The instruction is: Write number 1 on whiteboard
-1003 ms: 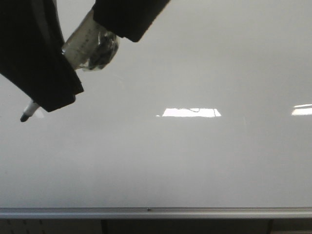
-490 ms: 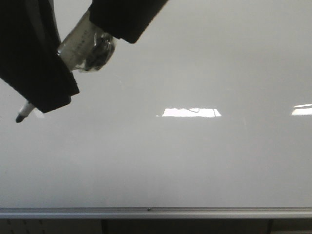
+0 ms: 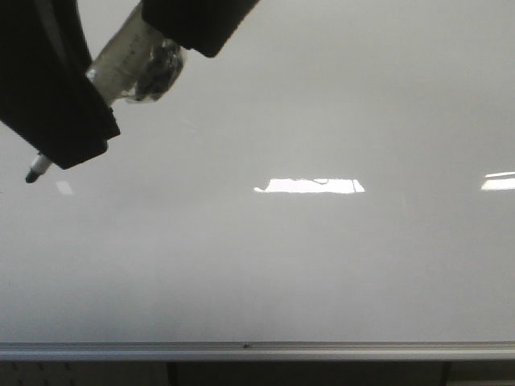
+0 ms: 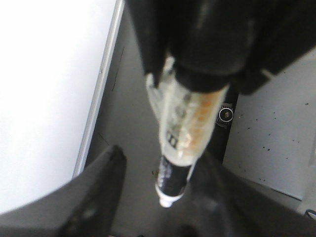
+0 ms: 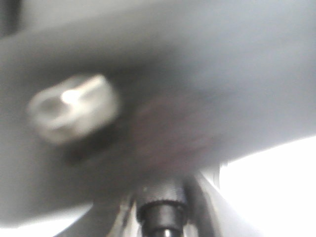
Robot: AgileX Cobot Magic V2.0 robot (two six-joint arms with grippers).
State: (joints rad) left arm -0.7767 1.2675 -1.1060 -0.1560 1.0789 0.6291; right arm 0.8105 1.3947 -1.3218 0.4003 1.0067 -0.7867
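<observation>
The whiteboard fills the front view, glossy and off-white. My left gripper hangs at the upper left as two black fingers shut on a clear-bodied marker. The marker slants down to the left, and its dark tip pokes out just above the board. In the left wrist view the marker runs between the gripper's dark fingers, its upper body under a black mass. The number 1 is out of view. The right wrist view is a close blur, and the right gripper's jaws cannot be made out.
The board's aluminium frame runs along the near edge, with dark space below it. Two bright light reflections lie on the board. The left wrist view shows the frame edge and a speckled white panel. A silver bolt sits very close to the right wrist camera.
The left gripper and the marker have moved up and to the left in the front view. The tip has shifted with them, and the grip on the marker looks the same.
</observation>
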